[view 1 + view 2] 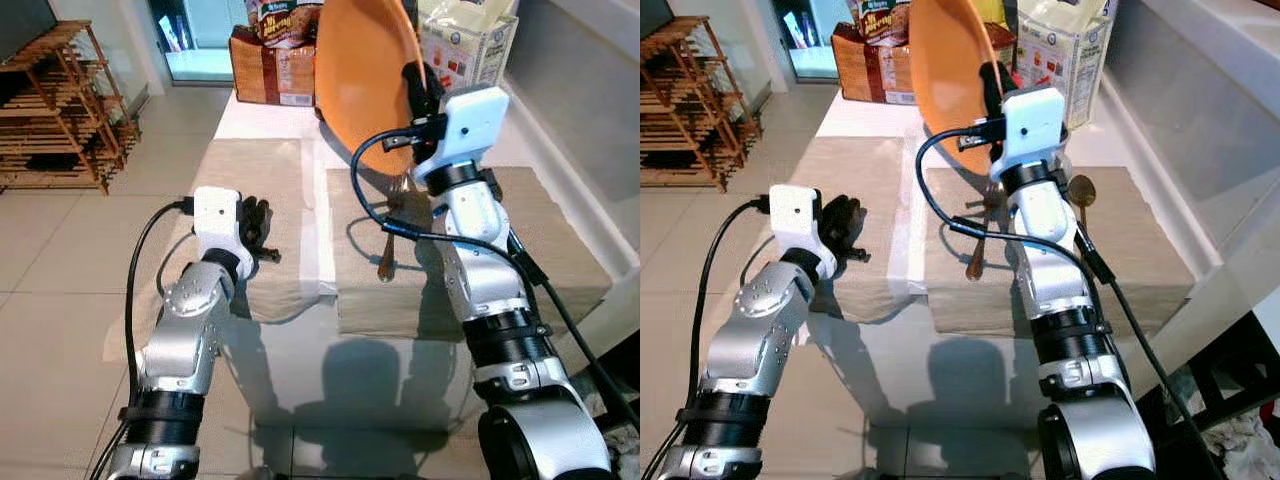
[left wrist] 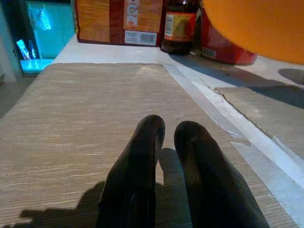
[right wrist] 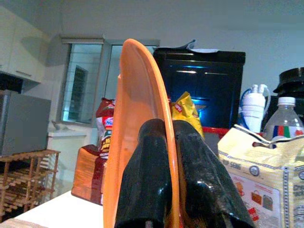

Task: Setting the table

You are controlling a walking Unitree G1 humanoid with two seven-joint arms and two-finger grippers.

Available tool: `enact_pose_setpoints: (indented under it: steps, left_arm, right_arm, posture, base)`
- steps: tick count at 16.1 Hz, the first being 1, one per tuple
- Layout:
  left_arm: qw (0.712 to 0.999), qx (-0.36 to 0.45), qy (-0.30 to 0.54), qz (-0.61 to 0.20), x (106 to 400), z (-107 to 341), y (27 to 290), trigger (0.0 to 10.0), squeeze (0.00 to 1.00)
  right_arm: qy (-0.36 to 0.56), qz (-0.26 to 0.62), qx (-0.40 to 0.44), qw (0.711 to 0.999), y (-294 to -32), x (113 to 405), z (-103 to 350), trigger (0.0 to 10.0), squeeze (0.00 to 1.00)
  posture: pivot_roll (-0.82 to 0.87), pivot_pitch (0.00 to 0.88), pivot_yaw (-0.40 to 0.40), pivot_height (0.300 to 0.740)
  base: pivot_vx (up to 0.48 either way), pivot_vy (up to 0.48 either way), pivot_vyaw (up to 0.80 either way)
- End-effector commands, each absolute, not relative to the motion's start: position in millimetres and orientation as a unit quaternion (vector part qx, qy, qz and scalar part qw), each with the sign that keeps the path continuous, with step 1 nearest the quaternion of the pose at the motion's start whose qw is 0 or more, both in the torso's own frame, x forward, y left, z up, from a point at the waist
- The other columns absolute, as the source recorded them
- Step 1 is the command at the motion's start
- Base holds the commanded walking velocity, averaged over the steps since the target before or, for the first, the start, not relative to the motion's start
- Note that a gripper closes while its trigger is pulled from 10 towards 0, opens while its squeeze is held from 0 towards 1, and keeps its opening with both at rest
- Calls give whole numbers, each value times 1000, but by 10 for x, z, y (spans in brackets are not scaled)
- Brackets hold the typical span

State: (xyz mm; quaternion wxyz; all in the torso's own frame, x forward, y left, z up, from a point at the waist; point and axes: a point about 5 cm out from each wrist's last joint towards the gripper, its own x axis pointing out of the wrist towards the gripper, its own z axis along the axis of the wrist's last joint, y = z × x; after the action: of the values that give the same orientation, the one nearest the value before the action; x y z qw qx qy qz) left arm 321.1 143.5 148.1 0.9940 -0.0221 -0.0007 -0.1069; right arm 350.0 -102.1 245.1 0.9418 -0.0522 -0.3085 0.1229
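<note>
The worktop (image 1: 262, 118) carries two beige mats side by side: the left mat (image 1: 250, 190) bare, the right mat (image 1: 1140, 240) holding cutlery. At 12 o'clock along the far edge stand a brown box (image 1: 272, 68), a white bag (image 1: 1060, 60) and other groceries.

The plate (image 1: 365, 70) is large, orange and held on edge, tilted nearly upright above the far end of the right mat, clear of the worktop. The right gripper (image 3: 164, 156) has its fingers (image 3: 147, 161) pinching the plate's rim, one on each face. The plate looks stiff, smooth and probably breakable; a rim pinch on something so wide likely lets it swing or slip, so it should be lowered slowly and tipped flat before release.

On the right mat lie a fork (image 1: 390, 240) at about 6 o'clock from the plate and a spoon (image 1: 1081, 192) towards 3 o'clock.

The left gripper (image 2: 171, 161) rests over the left mat at 9 o'clock, its fingers nearly pressed together and holding nothing.
</note>
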Motion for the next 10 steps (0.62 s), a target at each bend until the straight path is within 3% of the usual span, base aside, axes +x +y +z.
enact_pose_setpoints:
  steps: [1,7,10]
  left_arm:
    - [995,-24,-1,-99,3222,1480,1458,10000,0]
    - [996,-23,-4,-91,3253,1498,1485,10000,0]
    - [996,-21,-3,-92,3260,1496,1485,10000,0]
  right_arm:
    - [-324,125,-50,937,-995,3475,2486,0,0]
    - [-315,130,-50,939,-977,3465,2429,0,0]
    - [-312,132,-50,940,-969,3465,2407,0,0]
  posture:
    - [-45,0,25,740]
    - [-47,0,25,740]
    - [-47,0,25,740]
  base:
    - [-307,0,0]
    - [-301,0,0]
    - [0,0,0]
